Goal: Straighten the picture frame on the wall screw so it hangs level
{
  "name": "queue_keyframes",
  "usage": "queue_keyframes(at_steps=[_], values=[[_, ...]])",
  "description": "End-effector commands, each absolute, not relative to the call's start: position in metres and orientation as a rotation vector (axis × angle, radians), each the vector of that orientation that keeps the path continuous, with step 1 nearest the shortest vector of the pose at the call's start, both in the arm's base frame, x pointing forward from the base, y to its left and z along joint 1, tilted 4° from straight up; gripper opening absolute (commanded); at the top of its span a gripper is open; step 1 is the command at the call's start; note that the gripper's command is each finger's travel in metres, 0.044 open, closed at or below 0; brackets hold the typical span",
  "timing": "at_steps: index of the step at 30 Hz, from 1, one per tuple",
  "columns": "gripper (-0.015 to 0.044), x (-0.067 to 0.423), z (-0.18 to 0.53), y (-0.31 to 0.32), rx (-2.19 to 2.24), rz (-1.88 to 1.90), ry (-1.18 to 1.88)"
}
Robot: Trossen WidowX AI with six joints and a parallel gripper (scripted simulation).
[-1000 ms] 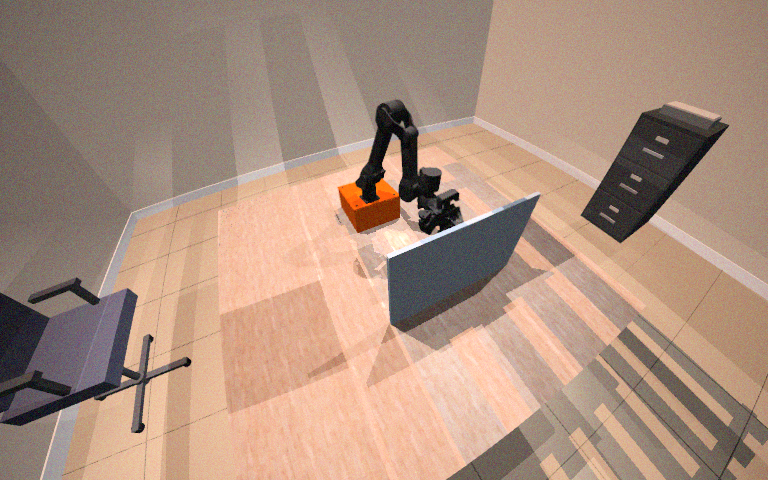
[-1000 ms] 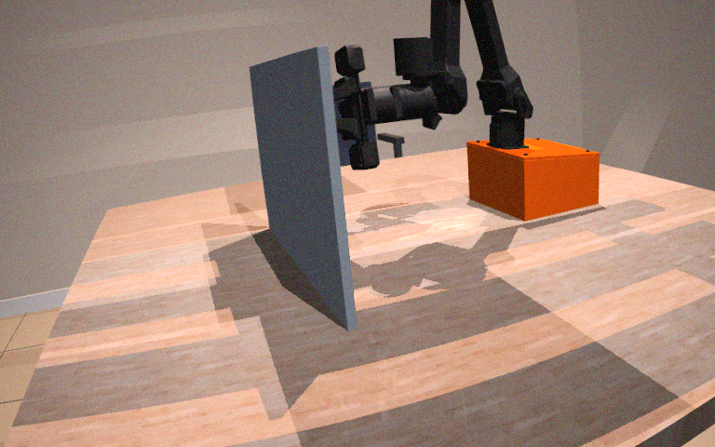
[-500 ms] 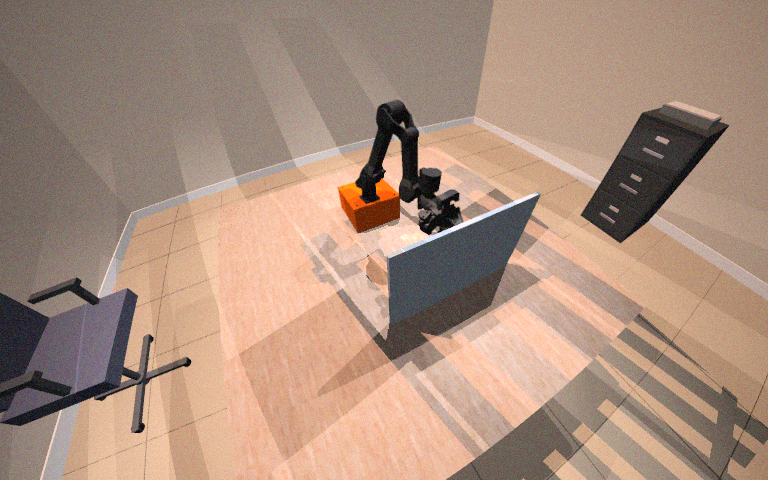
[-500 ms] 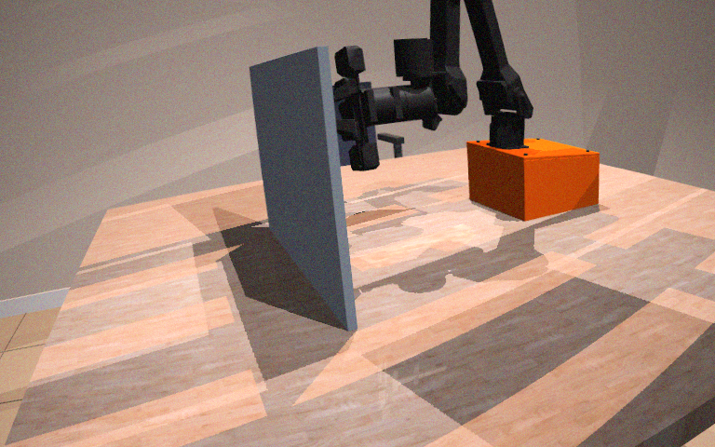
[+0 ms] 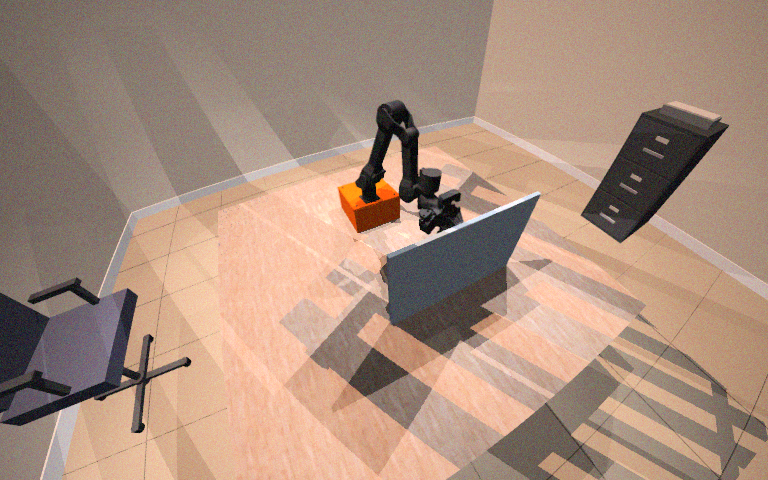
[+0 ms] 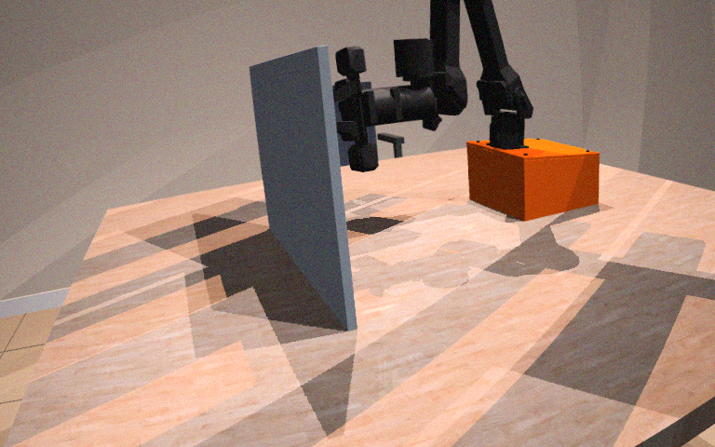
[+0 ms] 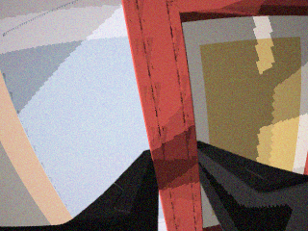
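Note:
The picture frame shows only in the wrist view: its red side bar [image 7: 156, 72] runs steeply down the middle, its top end leaning left. The top bar goes off to the right, nearly flat in this view. Inside are a grey border and an olive-yellow picture [image 7: 231, 96]. My gripper [image 7: 172, 153] is shut on the side bar, one black finger on each side. The upright blue-grey panel [image 5: 453, 260] [image 6: 295, 147] stands between the top and exterior views and the frame, hiding it there. The screw and notched strip are hidden. The frame's true tilt cannot be told.
The arm stands on an orange box [image 5: 376, 215] [image 6: 559, 184] on the wooden table [image 5: 260, 316] [image 6: 422, 379], behind the panel in the top view. An office chair [image 5: 79, 339] is at the left and a dark drawer cabinet [image 5: 651, 169] at the right. Patchy shadows cross the table.

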State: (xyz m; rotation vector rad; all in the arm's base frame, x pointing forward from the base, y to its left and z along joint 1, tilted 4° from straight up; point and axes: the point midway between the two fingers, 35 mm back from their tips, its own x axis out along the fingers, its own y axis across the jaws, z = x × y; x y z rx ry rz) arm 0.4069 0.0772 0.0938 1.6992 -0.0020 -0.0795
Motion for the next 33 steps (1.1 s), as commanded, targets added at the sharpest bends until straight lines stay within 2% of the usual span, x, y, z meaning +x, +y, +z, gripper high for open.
queue_keyframes(at_steps=[1, 17, 27, 31, 33], values=[[0.0000, 0.407, 0.094, 0.077, 1.668, -0.079, -0.002], [0.0000, 0.407, 0.093, 0.078, 1.586, -0.078, 0.002], [0.0260, 0.407, 0.093, 0.078, 1.605, -0.078, 0.002], [0.0260, 0.405, 0.093, 0.078, 1.608, -0.079, 0.003], [0.0260, 0.389, 0.094, 0.081, 1.627, -0.082, 0.005]])
